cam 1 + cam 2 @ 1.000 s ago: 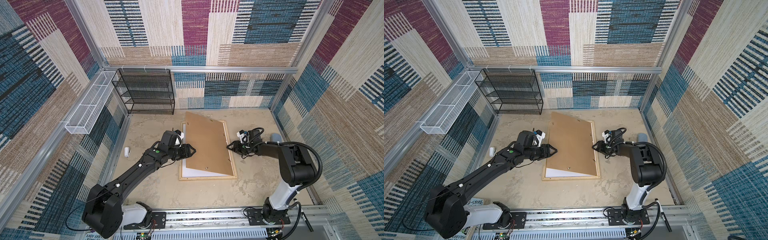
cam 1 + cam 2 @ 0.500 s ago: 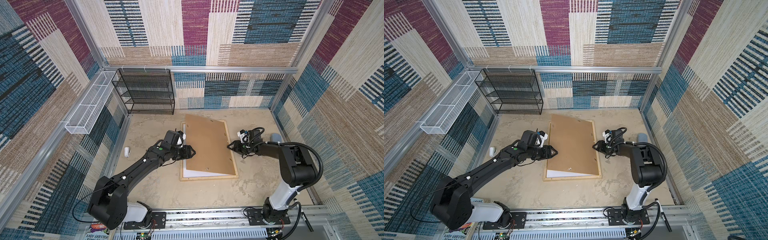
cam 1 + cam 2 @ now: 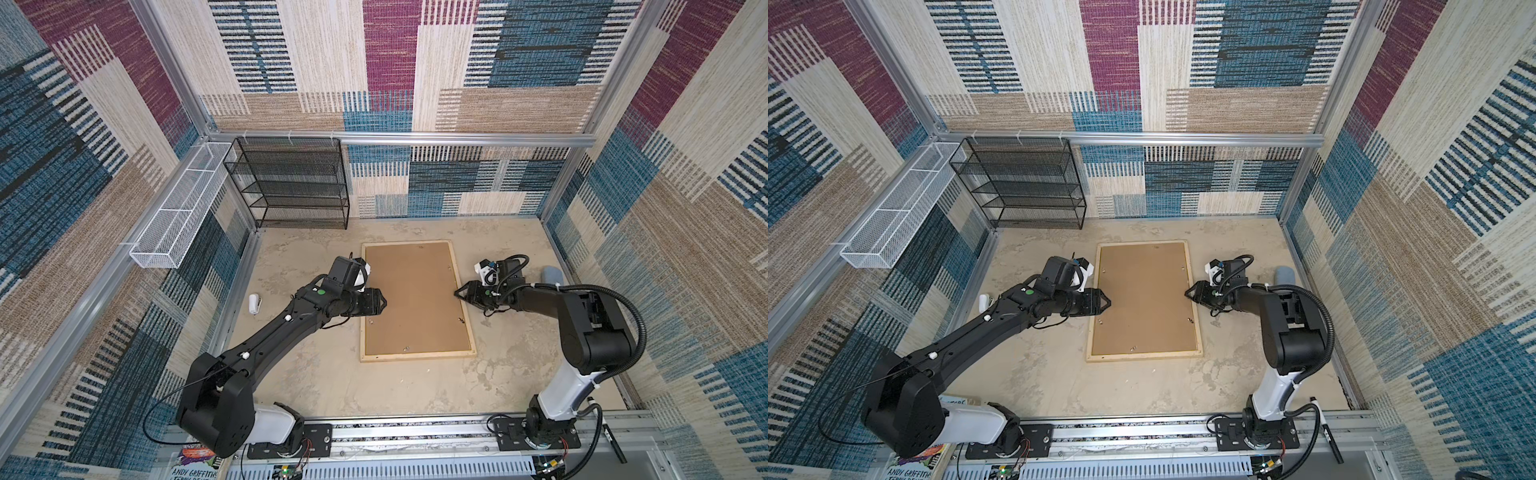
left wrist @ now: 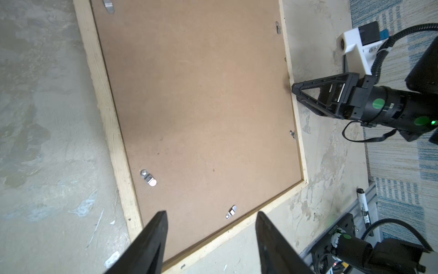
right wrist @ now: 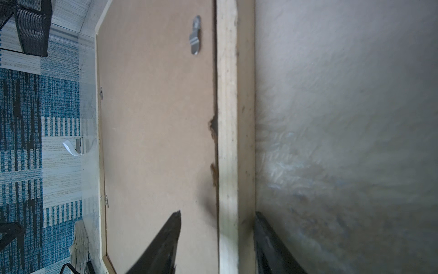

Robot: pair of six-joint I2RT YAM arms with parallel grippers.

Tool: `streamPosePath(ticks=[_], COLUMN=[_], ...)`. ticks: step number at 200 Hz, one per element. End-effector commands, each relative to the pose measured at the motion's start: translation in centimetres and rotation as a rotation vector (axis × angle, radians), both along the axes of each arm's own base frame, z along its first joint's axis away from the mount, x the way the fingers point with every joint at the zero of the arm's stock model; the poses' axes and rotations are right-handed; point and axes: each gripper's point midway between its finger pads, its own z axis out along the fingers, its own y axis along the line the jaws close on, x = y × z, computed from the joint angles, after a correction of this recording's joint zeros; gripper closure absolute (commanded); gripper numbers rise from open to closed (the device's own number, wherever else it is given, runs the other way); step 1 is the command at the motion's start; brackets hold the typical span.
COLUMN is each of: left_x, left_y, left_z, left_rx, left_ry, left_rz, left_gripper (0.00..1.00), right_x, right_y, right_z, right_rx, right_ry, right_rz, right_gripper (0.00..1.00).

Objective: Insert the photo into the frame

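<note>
Frame (image 3: 417, 356) lies face down on the worktop between both sets of fingers, its long axis crosswise to them, with the backing (image 3: 411, 299) seated. The photo is hidden, presumably beneath. Left fingers (image 4: 151, 242) are apart and empty over its edge. Right fingers (image 5: 166, 242) are apart, astride the rail, and nearer.

"ANDY GRIFFITHS" in dark hand-lettered capitals on a colourful book cover (image 3: 194, 469) at seven o'clock in both top views, second line beneath it cut by the picture's edge, print on the black marker (image 3: 1327, 434) at five o'clock too small to read
</note>
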Motion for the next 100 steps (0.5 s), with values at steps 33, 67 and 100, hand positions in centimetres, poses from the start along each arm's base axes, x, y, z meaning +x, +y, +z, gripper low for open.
streamPosePath(ticks=[33, 67, 100], left_x=[0.5, 1.2, 2.0], left_y=[1.1, 4.3, 5.3], left_z=[-0.1, -2.2, -4.5], left_rx=[0.069, 0.256, 0.344], left_ry=[-0.026, 0.018, 0.05], left_rz=[0.026, 0.144, 0.181], left_gripper=[0.38, 0.41, 0.45], right_x=[0.1, 0.4, 0.8], right_y=[0.3, -0.2, -1.0], right_z=[0.6, 0.7, 1.7], right_rx=[0.008, -0.021, -0.07], right_ry=[-0.014, -0.02, -0.05], right_rz=[0.014, -0.001, -0.027], right_gripper=[0.49, 0.49, 0.49])
